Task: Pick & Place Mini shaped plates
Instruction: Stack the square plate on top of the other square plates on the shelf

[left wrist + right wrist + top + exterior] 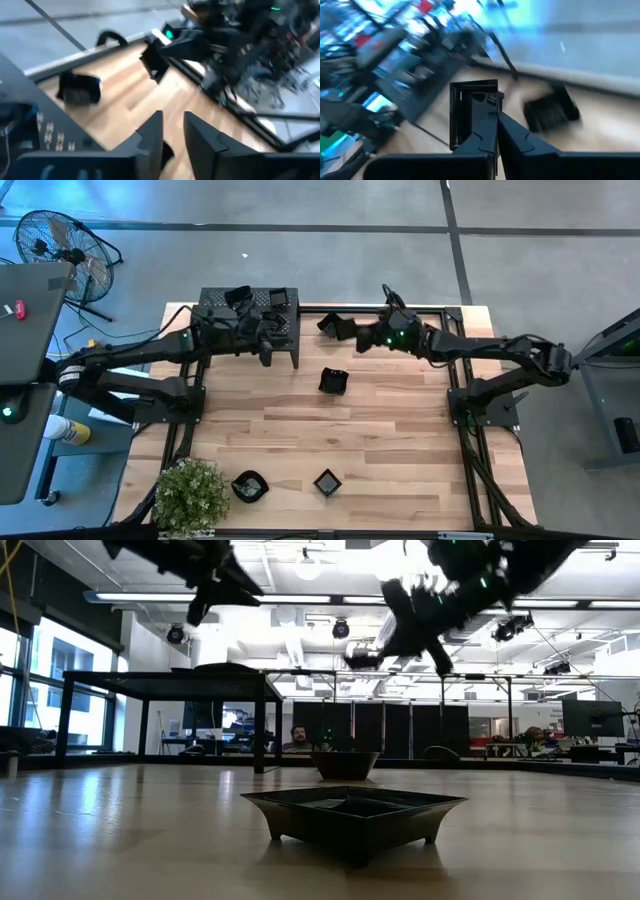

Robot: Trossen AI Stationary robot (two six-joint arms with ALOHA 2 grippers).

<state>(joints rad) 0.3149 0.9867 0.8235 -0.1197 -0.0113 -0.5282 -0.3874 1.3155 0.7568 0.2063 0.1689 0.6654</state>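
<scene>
Beside the shelf (247,320), we saw the right gripper (352,332) pinching a square plate (331,324) by its rim, raised; the left gripper (268,343), empty and slightly spread, hovered nearer the shelf.

No readable text, label, brand, number or sign anywhere on the desk (380,430), the shelf (215,302) or the room behind.

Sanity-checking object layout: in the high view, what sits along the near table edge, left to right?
Potted plant → round mini plate → square mini plate.
</scene>
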